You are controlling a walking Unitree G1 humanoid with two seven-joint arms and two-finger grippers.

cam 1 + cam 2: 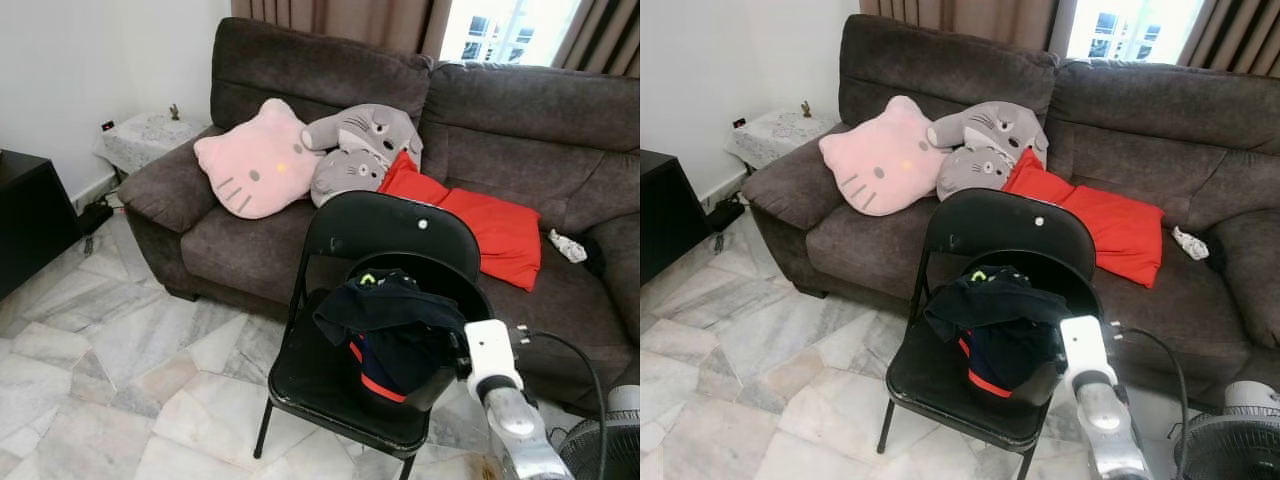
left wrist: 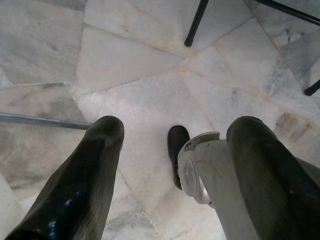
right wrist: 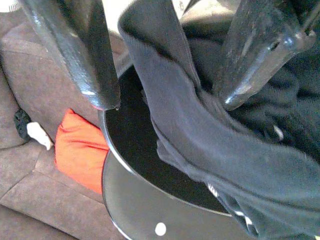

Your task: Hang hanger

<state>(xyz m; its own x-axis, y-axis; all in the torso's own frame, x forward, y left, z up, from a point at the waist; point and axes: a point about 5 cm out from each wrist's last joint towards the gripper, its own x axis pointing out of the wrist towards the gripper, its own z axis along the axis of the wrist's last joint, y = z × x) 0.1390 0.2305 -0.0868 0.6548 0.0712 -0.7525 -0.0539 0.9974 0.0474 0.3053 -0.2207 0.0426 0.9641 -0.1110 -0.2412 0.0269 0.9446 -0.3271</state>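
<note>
A dark navy garment (image 1: 392, 320) with red trim lies bunched in a black bucket on the seat of a black folding chair (image 1: 390, 232). A small yellow-green bit (image 1: 368, 279) pokes out at its top. My right gripper (image 1: 432, 388) reaches into the garment's right side. In the right wrist view, the right gripper (image 3: 167, 100) stands open, and its fingers (image 3: 97, 75) straddle a raised fold of the dark cloth (image 3: 180, 115) without pinching it. My left gripper (image 2: 177, 125) hangs open over the marble floor with nothing between its fingers.
A brown sofa (image 1: 520, 110) stands behind the chair with a pink cat cushion (image 1: 255, 160), grey plush toys (image 1: 360, 145) and a red cushion (image 1: 480, 225). A black cabinet (image 1: 25, 215) is at the left. A fan (image 1: 605, 445) stands at the lower right.
</note>
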